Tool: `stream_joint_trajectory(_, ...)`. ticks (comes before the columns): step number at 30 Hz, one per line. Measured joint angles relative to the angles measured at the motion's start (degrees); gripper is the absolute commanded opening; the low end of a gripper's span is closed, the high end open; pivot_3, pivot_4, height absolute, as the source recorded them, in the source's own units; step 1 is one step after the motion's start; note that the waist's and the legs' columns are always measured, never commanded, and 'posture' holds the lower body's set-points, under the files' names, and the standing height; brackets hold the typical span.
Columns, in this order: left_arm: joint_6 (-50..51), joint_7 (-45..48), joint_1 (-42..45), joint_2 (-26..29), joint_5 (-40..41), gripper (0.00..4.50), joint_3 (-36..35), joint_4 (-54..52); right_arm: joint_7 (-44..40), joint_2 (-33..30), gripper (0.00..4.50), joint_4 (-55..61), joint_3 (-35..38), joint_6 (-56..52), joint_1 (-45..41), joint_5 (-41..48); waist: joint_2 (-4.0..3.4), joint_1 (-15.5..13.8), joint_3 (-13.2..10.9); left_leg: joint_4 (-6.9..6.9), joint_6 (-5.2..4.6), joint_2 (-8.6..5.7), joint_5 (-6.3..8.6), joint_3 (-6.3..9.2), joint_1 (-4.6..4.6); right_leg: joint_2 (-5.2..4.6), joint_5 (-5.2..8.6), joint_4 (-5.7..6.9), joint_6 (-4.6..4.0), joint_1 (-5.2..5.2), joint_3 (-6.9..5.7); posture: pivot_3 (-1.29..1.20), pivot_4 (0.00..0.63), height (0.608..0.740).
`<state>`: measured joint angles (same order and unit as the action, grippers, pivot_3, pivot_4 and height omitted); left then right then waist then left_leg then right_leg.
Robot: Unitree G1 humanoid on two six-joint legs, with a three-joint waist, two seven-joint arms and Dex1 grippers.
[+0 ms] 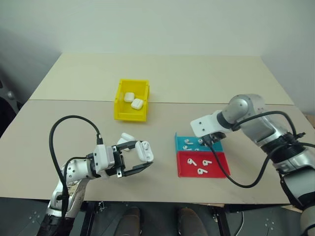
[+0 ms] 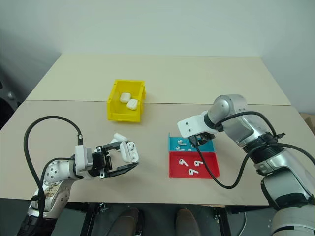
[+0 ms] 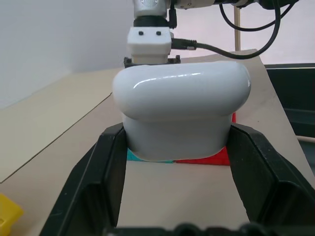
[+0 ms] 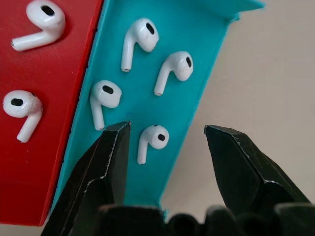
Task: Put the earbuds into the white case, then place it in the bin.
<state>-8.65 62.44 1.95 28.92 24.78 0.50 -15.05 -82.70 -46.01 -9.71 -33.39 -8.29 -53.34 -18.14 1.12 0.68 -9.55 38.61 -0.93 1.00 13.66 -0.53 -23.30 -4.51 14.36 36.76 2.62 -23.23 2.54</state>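
No brand or writing can be read on the glossy white rounded charging case (image 1: 144, 151), which the left gripper (image 1: 139, 156) clamps between its black fingers above the beige table (image 1: 197, 78) near its front edge. The right gripper (image 4: 167, 142) hangs with jaws apart over the shallow teal tray (image 4: 197, 29), straddling one of four tiny glossy white stemmed earbuds (image 4: 153, 139). The small yellow plastic bin (image 1: 131, 100), mid-table, holds two closed white cases (image 1: 133, 100).

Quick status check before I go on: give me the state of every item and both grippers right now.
left gripper: shut on white case
white case: open, held above table
right gripper: open over teal tray
earbuds: loose in the trays
teal tray: four earbuds
red tray: three earbuds
bin: two closed cases inside
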Motion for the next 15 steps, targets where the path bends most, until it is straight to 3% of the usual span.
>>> stream_joint_trajectory(15, -1.26, -1.21, -1.06, -0.83, -1.46, 2.76, 1.98, 0.00, -0.72, 3.86, 2.88, -6.23, -0.23, -0.17, -0.04, -5.61, 0.00, 0.17, 0.00, 0.02, 0.00, 0.02, 0.00, -0.01, 0.04, 0.05, -0.01, 0.02, -0.02, 0.02, 0.00, 0.00, 0.150, 0.740)
